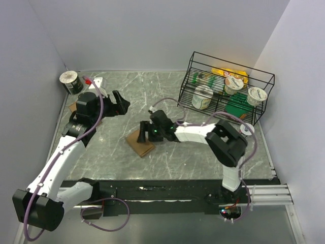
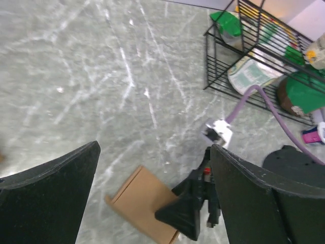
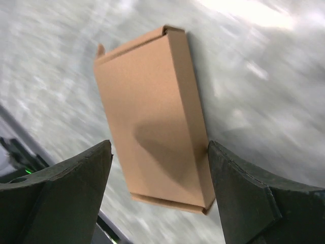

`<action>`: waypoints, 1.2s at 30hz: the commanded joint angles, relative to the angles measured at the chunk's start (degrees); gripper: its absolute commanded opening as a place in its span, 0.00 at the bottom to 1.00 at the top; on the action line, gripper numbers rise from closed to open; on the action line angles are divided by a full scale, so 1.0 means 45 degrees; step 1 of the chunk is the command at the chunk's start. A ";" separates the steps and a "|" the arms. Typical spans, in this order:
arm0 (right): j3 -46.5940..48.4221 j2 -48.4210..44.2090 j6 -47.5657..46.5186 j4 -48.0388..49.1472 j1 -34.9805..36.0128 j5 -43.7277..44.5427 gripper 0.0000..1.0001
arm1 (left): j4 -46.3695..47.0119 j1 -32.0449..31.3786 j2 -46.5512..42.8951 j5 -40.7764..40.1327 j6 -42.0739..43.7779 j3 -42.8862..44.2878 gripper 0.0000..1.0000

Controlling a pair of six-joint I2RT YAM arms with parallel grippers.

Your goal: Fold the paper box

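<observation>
So here's how my rig sits right now. My left arm (image 1: 51,168) comes up off its base at the near left corner and leans away from me. The wrist is turned so the left gripper (image 1: 121,103) points right, toward the middle, with its jaws spread as wide as they go. My right arm (image 1: 228,145) stands up from its base, folds at the elbow and stretches left and low. The right gripper (image 1: 147,131) is tipped downward, jaws parted wide too. The two grippers are near each other but not touching, with the left one farther back.
</observation>
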 commanded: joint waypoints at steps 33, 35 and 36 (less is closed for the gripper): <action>-0.5684 -1.1421 -0.5888 0.2353 -0.2938 0.4674 1.00 | 0.1433 0.2142 -0.4332 -0.1469 0.0634 -0.1829 0.96; -0.6250 -1.2660 -0.6416 0.1824 -0.3329 0.5104 1.00 | 0.1453 0.2162 -0.4488 -0.2015 0.0556 -0.1868 0.96; -0.6330 -1.3613 -0.6630 0.1530 -0.3465 0.5183 1.00 | 0.1376 0.2162 -0.4431 -0.2132 0.0555 -0.1829 0.96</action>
